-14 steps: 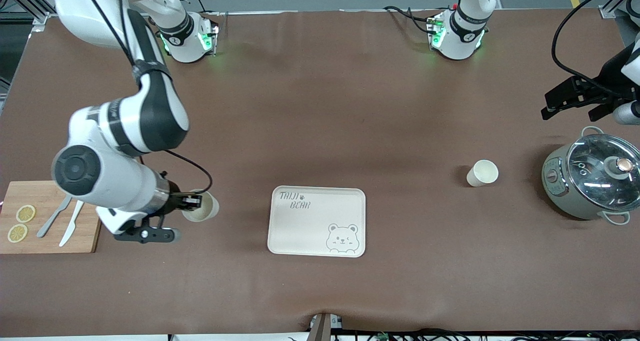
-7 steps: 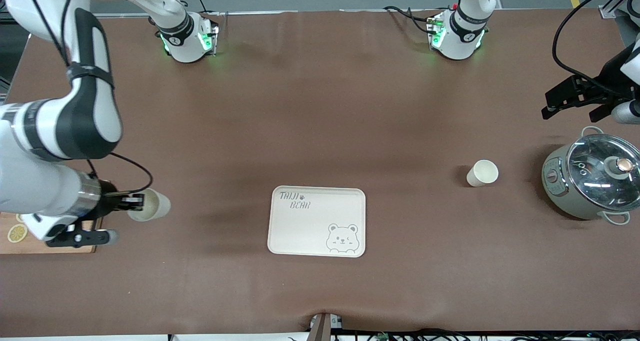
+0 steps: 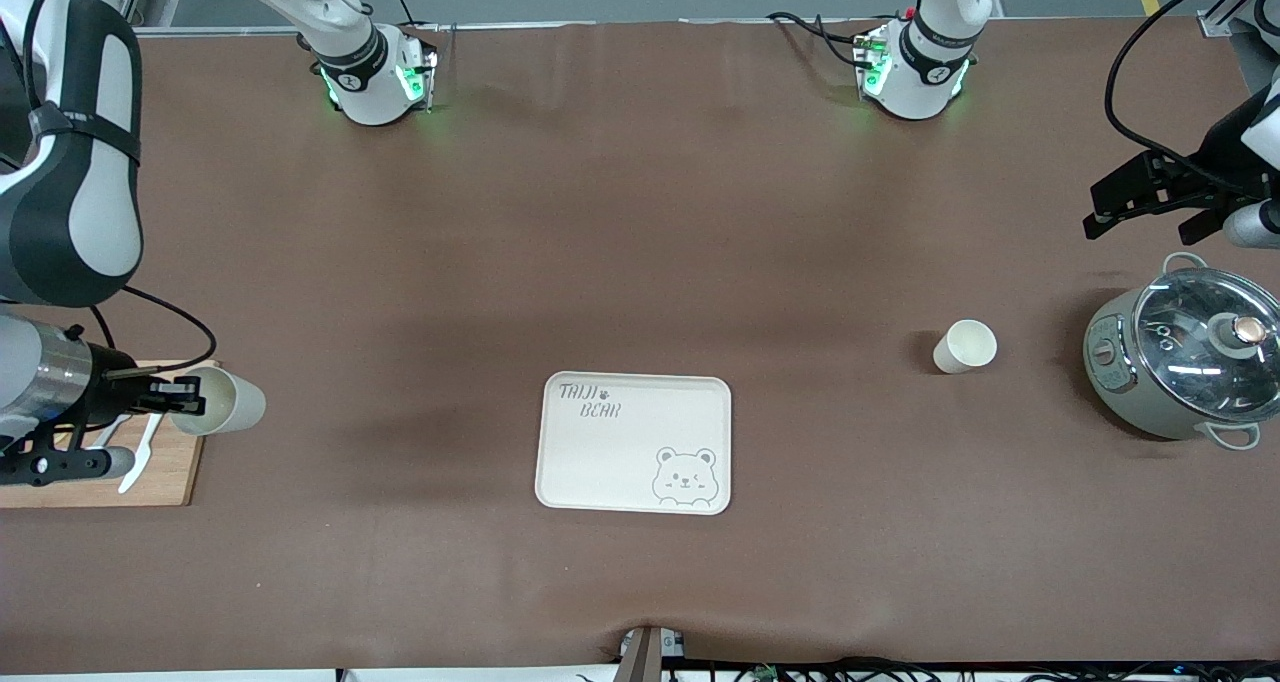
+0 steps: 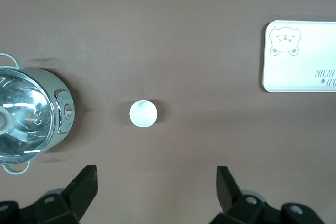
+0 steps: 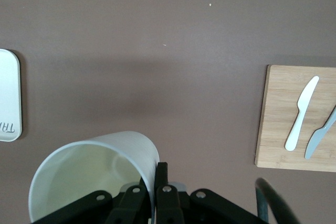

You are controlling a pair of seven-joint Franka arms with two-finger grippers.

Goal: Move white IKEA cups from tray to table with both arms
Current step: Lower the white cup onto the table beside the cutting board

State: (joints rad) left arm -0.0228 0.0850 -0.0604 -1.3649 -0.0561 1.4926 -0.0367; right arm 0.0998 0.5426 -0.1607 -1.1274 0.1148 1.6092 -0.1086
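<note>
White IKEA cups [image 3: 965,346] have both left the tray [image 3: 634,442]. One stands on the table [image 3: 640,242] near the pot [image 3: 1185,362]. The right gripper [image 3: 185,396] is clamped on the other's [image 3: 218,400] rim over the cutting board's [image 3: 95,482] edge, at the right arm's end; it must be lowered and released. The left gripper [image 3: 1145,202] waits, jaws wide and empty, above that pot.

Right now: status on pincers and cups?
Right pincer shut on a cup, beside the cutting board. Left pincer open, waiting. Other cup on table; tray empty.

A lidded pot [image 3: 1185,352] stood below the left tool [image 3: 1140,202]; a cutting board [image 3: 95,462] with knives [image 5: 301,113] lay under the right tool [image 3: 185,395].
</note>
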